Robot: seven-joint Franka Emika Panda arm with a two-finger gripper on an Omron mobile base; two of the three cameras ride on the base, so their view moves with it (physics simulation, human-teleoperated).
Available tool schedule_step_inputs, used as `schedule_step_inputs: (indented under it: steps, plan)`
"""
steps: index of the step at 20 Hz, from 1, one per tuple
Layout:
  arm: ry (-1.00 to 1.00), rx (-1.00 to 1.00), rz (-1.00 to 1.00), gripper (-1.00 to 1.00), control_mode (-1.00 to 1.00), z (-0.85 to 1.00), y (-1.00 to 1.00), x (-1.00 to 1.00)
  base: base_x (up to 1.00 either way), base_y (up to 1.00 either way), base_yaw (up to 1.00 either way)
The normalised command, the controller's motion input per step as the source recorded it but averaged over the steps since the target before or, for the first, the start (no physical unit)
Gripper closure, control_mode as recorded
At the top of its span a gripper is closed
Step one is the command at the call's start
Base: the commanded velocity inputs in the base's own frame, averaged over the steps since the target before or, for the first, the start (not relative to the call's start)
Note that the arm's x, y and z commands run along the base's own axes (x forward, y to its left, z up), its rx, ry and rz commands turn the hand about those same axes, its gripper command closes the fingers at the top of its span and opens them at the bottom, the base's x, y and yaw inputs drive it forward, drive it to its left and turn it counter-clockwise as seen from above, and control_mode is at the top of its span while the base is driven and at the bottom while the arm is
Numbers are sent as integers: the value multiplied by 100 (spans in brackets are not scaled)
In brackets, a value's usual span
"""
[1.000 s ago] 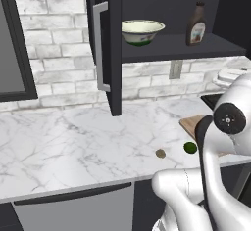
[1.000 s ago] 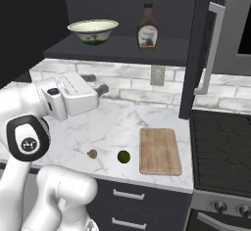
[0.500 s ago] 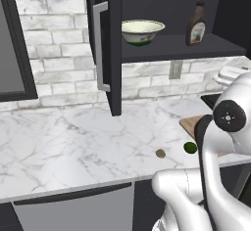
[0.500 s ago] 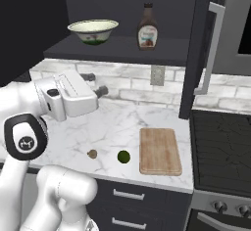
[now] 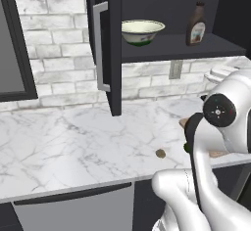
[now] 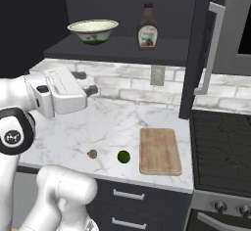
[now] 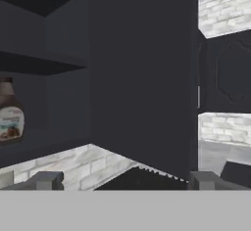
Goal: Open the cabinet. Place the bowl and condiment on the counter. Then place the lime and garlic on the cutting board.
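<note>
Slight shift only since a second earlier: hand (image 6: pixel 90 82) had crept a little to the left, everything else unchanged. Hand hovered over the table (image 6: pixel 112 122), fingers spread wide, gripping nothing. Cabinet (image 5: pixel 110 54) stood open, both doors swung out. Bowl (image 6: pixel 93 31) sat on the dark shelf (image 6: pixel 122 51), condiment (image 6: pixel 147 26) upright to its right on the same shelf, well apart from the bowl; hand view also caught the condiment (image 7: pixel 9 110) at its left edge. Lime (image 6: pixel 124 156) lay on the table just left of the cutting board (image 6: pixel 159 150), not touching it. Garlic (image 6: pixel 92 153) lay further left, near the lime. Cutting board flat near the stove (image 6: pixel 223 147).
</note>
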Motion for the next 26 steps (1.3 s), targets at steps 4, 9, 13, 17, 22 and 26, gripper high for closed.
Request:
schedule_step_inputs:
  steps: [4,9,13,17,22,26]
  plan:
    - [0,0,0,-100,-100,0,10,5,0,0,0]
    - [0,0,0,-100,-100,0,0,13,0,0,0]
    - [-1,0,0,-100,-100,0,0,11,0,0,0]
    - [-4,0,0,-100,-100,0,0,7,0,0,0]
    - [-6,0,0,-100,-100,0,0,6,0,0,0]
    - [-5,0,0,-100,-100,0,0,11,0,0,0]
